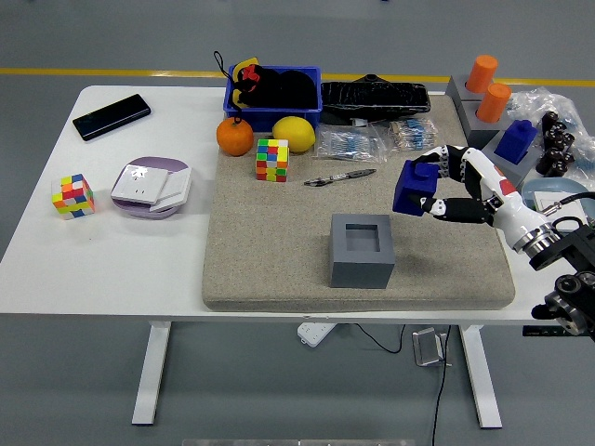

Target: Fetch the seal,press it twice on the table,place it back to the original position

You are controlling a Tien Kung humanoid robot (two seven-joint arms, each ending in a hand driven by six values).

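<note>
A white table with a gray mat.
The right hand wraps its fingers around the blue seal, holding it up near the gray box, probably its home.

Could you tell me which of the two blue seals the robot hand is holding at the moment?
The one above the grey mat, right of the pen: the right robot hand grips that blue seal. The other blue seal sits untouched in its grey holder at the far right.
</note>
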